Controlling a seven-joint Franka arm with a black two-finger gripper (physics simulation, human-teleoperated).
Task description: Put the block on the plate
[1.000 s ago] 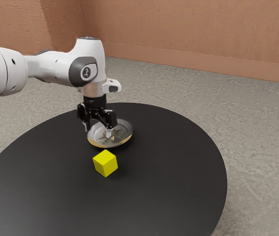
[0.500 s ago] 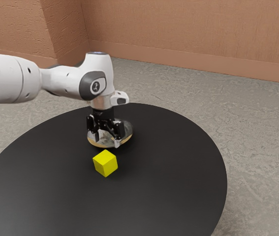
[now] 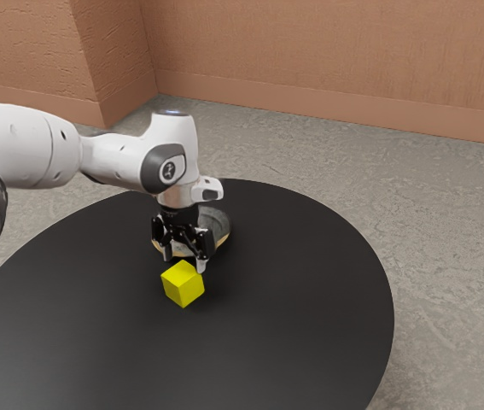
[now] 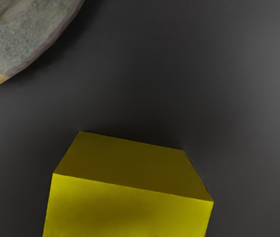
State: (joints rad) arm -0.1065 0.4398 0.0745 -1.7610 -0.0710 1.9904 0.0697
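The black gripper (image 3: 184, 260) is low over the table in the exterior view, its two fingers spread apart with nothing held between them. A yellow block (image 3: 183, 284) rests on the table close by the fingertips; whether either finger touches it I cannot tell. Partly hidden behind the gripper is the round plate (image 3: 218, 224), grey with a tan patch at its rim. In the wrist view the block (image 4: 130, 212) looms large at the lower edge, just under the hand, and part of the plate (image 4: 26, 42) appears apart from it.
The round black table (image 3: 301, 299) carries both block and plate, which stand close together. Its curved edge passes behind the plate, with grey floor (image 3: 446, 256) beyond. A brownish wall (image 3: 335, 60) rises farther back.
My hand has come down and shifted slightly toward the exterior view's right, from over the plate to near the block. Block and plate have stayed where they were.
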